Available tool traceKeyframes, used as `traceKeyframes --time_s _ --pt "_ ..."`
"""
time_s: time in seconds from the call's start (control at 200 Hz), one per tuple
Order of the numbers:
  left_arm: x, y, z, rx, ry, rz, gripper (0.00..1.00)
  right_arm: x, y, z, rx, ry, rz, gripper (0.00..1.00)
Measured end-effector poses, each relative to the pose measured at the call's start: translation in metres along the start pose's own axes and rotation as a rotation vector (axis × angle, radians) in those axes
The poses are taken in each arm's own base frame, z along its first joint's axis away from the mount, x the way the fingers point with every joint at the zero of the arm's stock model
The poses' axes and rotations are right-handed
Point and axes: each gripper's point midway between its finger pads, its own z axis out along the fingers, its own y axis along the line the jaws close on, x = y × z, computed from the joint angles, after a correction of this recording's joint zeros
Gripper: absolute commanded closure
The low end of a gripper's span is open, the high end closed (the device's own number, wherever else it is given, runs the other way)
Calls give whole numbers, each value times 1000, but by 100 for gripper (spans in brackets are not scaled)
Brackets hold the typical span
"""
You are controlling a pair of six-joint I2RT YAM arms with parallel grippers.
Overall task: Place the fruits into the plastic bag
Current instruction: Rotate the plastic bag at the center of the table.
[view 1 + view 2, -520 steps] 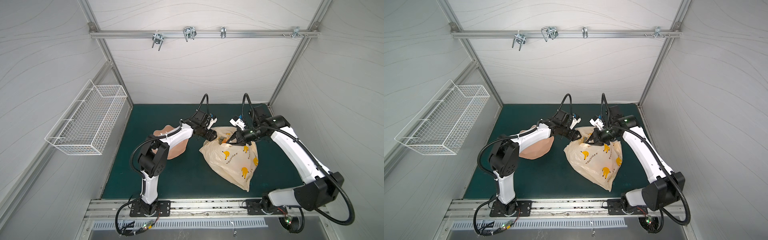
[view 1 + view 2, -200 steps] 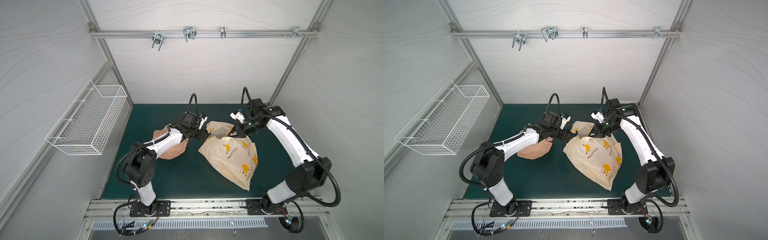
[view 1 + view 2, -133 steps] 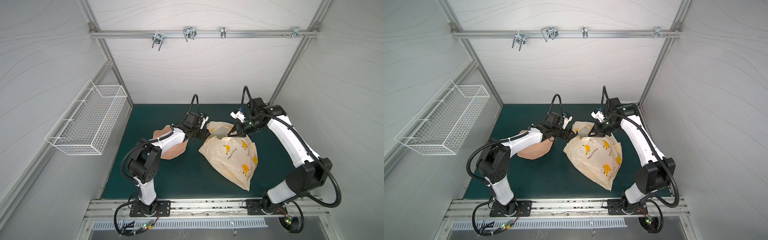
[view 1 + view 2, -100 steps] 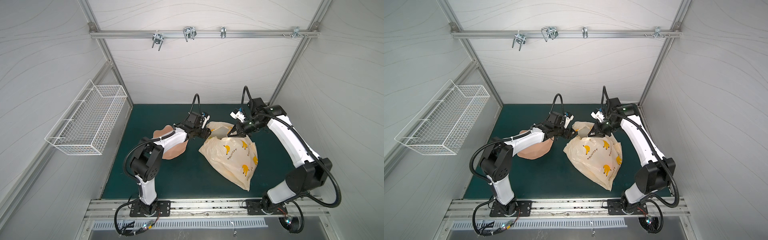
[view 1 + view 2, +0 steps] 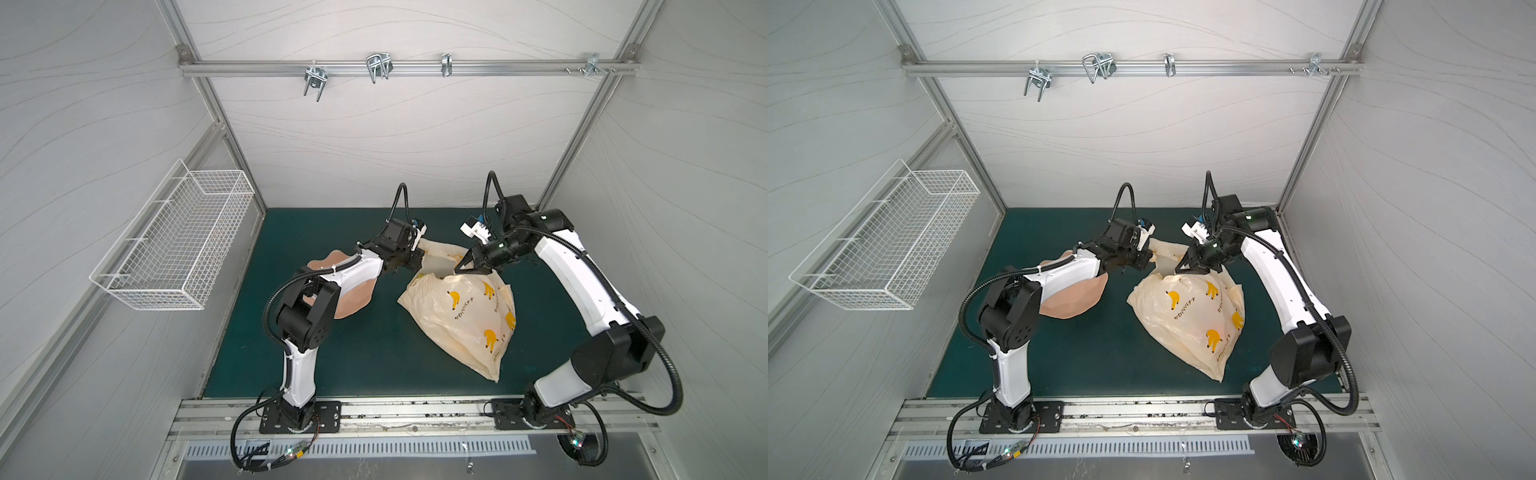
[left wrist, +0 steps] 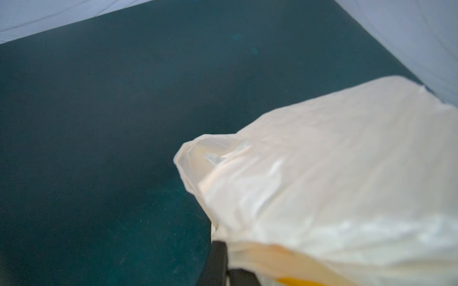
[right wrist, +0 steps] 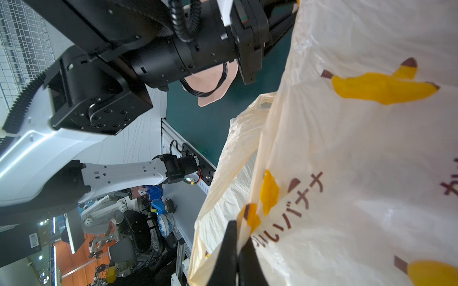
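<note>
Across the lower middle of both top views spreads a dark green mat (image 5: 365,357), matte and finely speckled. At centre right on it lies the bag (image 5: 465,320): cream, thin and crinkled, roughly triangular with its point toward the bottom edge. It is printed with yellow banana bunches and dark lettering. Its mouth end, at the upper side, is held up between the two grippers. Left of centre sits a pinkish plate (image 5: 353,301), smooth with a scalloped rim, and the left arm (image 5: 357,266) covers much of it.

The left gripper (image 5: 417,262) is closed on the bag's upper left handle, though its tips are too small to read from above. The left wrist view gives pale, blurred film at two dark fingertips (image 6: 219,257). A yellow sliver at that frame's bottom edge could be print or fruit.

The right gripper (image 5: 460,269) is clamped on the bag's upper right rim. Only the right wrist view shows this plainly, at lower centre: two black fingers (image 7: 229,247) pressed together on a fold of film. In the upper middle, that view also catches the plate's edge behind the left arm's wrist.

The fruits cannot be made out anywhere, since the film hides the bag's inside.
</note>
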Motion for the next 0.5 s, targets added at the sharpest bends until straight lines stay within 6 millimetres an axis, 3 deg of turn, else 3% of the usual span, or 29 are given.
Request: traceKeyframes --time_s 0.115,0.25,0.38,0.5 --pt "-12 13 -21 -3 -20 -32 100 -4 -2 -3 29 -15 -7 96" --pt "-30 29 -60 -15 -60 -65 100 -21 -8 -12 121 -51 -31 97" --pt "-49 43 -104 -19 -101 -99 100 -53 -16 -26 246 -110 -73 97" --pt "-70 44 -141 -16 -137 -114 100 -84 -21 -41 352 -184 -114 93"
